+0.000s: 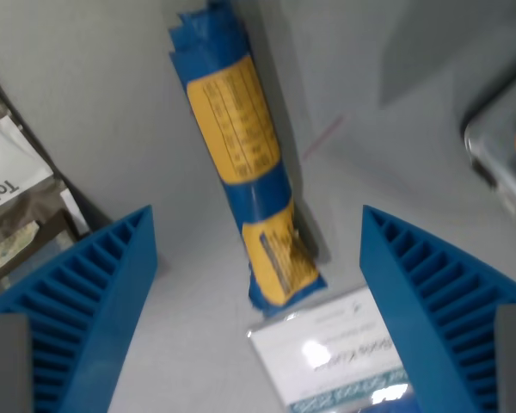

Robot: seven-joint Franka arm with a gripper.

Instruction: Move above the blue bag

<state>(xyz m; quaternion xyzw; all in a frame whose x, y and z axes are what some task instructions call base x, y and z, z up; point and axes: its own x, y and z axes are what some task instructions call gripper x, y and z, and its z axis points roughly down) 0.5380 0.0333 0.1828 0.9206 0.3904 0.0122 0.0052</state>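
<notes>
A plain grey table [112, 103] is filling the wrist view, smooth and dull, with one thin red mark [323, 139] showing. One blue bag [241, 155] with yellow labels is lying lengthwise mid-table, between the released fingers of the gripper [258, 292]. One white card [340, 357] is touching its near end; one brownish packet [13, 202] is sitting toward the view's left edge.

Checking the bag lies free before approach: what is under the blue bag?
The blue bag lies on the bare grey table. Its near end meets a white card; whether they overlap is unclear.
</notes>
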